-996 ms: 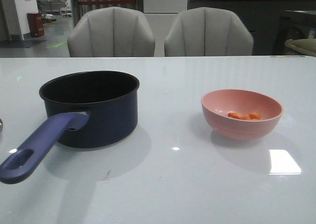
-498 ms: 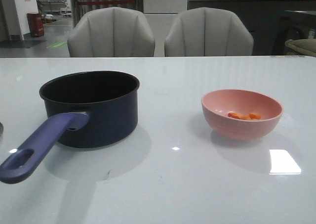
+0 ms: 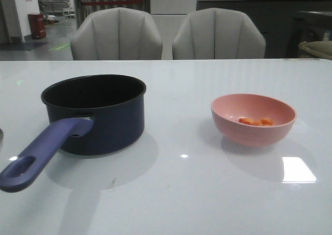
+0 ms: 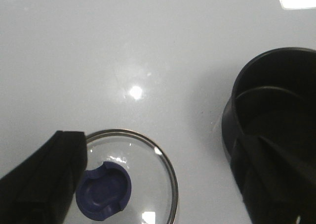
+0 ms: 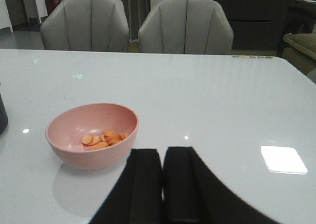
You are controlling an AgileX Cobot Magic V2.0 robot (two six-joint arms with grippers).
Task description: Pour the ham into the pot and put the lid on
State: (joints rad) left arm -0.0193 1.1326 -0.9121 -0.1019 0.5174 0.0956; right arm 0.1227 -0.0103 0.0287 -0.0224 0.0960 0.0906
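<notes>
We see a glossy white surface (image 3: pixel 181 198) carrying the dark navy pot (image 3: pixel 96 113) on the left, the pink bowl (image 3: pixel 253 119) well apart on the right, and the glass lid (image 4: pixel 133 184) lying flat beside the pot.

- The pink bowl (image 5: pixel 92 135) is sitting on the white table (image 5: pixel 207 100), holding the ham (image 5: pixel 102 139).
- The right gripper (image 5: pixel 163 184) is hovering near the bowl, fingers almost touching.
- Two grey chairs (image 5: pixel 184 25) are standing beyond the bowl.
</notes>
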